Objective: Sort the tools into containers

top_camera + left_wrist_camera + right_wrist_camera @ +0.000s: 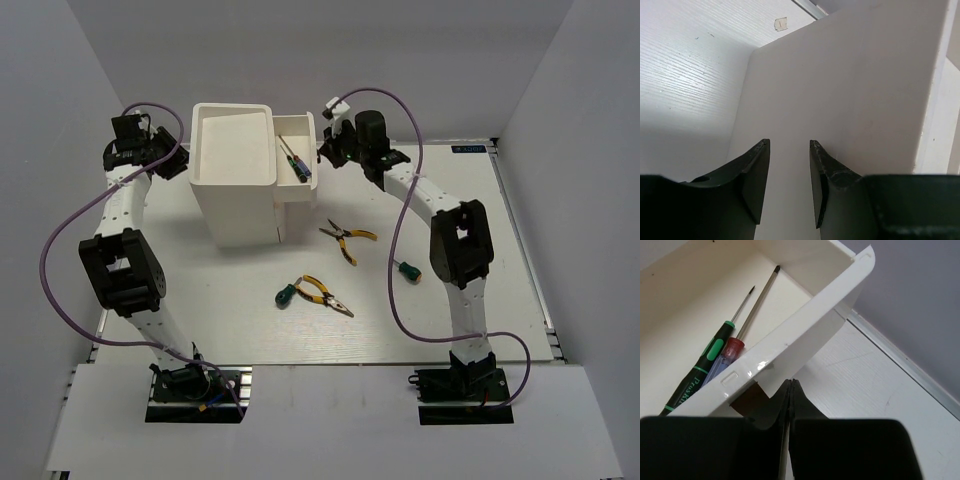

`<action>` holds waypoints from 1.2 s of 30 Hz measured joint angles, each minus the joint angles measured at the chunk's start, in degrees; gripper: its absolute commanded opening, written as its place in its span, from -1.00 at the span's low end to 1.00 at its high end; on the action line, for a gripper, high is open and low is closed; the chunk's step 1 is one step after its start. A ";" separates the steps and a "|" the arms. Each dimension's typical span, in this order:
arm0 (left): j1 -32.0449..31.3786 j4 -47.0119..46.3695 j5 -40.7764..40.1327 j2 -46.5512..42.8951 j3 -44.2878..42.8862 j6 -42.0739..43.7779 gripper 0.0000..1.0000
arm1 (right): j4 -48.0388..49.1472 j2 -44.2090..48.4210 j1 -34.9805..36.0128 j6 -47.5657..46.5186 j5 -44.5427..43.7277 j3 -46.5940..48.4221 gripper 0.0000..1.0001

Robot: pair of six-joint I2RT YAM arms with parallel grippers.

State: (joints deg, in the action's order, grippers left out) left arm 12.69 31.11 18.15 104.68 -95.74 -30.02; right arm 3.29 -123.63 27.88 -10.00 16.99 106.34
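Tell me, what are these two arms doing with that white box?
They are sorting what lies on the table into a box of drawers. One drawer is pulled out, with two thin screwdrivers in it. The right gripper, shut, sits at its front by the knob. The left gripper, open, faces the box's side. Two pliers and two green screwdrivers are not yet put away.

White drawer unit (pixel 245 215); yellow-and-black pliers (pixel 345 237).

Brand lettering on one screwdriver (pixel 695 380).
Its black-and-green handle, inside the drawer (pixel 805 335), shows white letters "Pro'sKi", the end hidden by the drawer wall; a blue label (pixel 468 148) at the counter (pixel 240 320) edge is too small to read.
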 measured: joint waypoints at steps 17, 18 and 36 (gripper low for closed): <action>0.11 -2.10 1.64 0.48 0.00 0.09 -0.06 | 1.60 -3.30 -1.36 7.96 8.41 1.53 -1.00; 0.11 -2.34 1.73 0.70 0.00 0.17 -0.06 | 1.62 -3.34 -1.42 8.37 8.61 1.77 -1.00; -0.46 -3.85 4.28 1.79 0.37 1.07 -0.09 | 3.15 -4.74 0.09 14.05 16.76 6.71 -1.00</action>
State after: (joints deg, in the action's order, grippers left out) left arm 12.23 27.27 22.44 106.48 -95.37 -28.95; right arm 6.44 -128.38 27.97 4.05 33.76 113.06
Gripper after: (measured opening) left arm 0.457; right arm 0.005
